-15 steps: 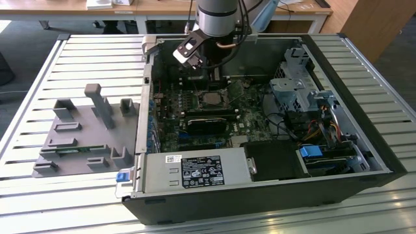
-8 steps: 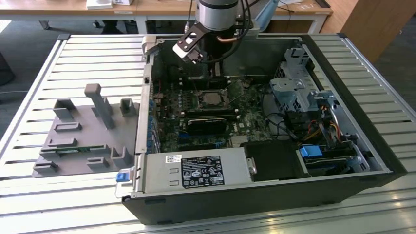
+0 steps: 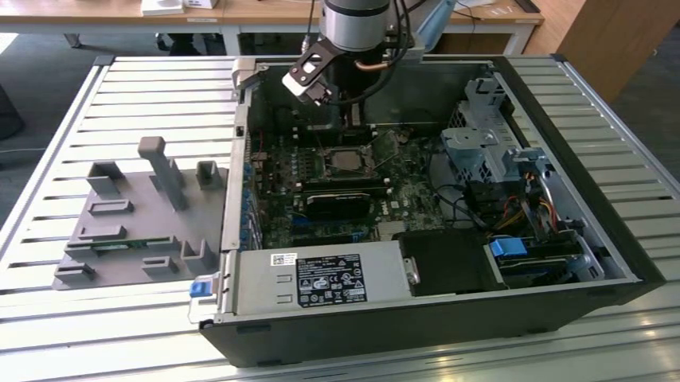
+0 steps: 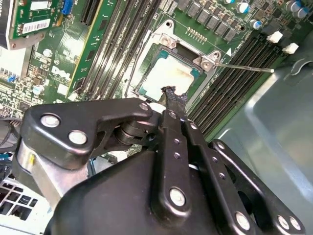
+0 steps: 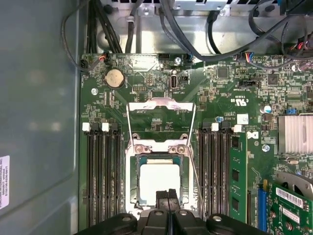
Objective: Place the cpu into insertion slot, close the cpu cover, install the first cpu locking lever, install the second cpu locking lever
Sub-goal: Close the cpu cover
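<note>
The arm point(image 3: 356, 20) extends down from the upper middle of the exterior view into the open computer case point(image 3: 425, 326), its wrist pointing almost straight down. In the first wrist view the gripper point(image 5: 167, 195) points at the motherboard point(image 5: 230, 83). Its two fingers are pressed together with nothing visible between them, and the tips sit over one edge of the cpu point(image 5: 159, 181). The cpu lies flat in its socket, between the banks of memory slots point(image 5: 102, 171). The cpu cover point(image 5: 161, 104) seems to stand raised open on its hinge just beside the socket, though the angle makes that uncertain.
</note>
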Robot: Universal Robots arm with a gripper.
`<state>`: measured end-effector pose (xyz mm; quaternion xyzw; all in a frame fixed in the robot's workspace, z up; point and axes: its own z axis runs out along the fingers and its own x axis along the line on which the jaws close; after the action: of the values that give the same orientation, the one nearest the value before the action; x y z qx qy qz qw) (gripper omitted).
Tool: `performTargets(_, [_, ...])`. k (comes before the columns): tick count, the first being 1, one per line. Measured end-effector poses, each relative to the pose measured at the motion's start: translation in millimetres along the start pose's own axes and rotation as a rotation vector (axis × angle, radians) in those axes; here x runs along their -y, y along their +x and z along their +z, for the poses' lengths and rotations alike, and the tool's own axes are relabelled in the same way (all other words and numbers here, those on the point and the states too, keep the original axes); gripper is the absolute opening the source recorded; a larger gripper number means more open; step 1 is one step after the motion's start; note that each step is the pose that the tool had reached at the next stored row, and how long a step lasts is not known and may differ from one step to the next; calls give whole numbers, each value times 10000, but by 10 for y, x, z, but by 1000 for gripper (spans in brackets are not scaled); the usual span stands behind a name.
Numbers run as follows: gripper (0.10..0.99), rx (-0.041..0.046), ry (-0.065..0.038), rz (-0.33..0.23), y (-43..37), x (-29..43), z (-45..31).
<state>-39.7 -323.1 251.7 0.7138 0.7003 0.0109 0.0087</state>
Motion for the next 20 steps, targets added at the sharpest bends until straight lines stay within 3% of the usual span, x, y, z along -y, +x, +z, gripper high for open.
performTargets(6, [118,3,30,-5,1,-135,2])
performTargets(11, [118,2,31,-5,2,-141,-100])
performTargets(14, [118,-1,30,-6,3,-154,-118])
performTargets(20, [118,1,39,-5,5,-323,-115])
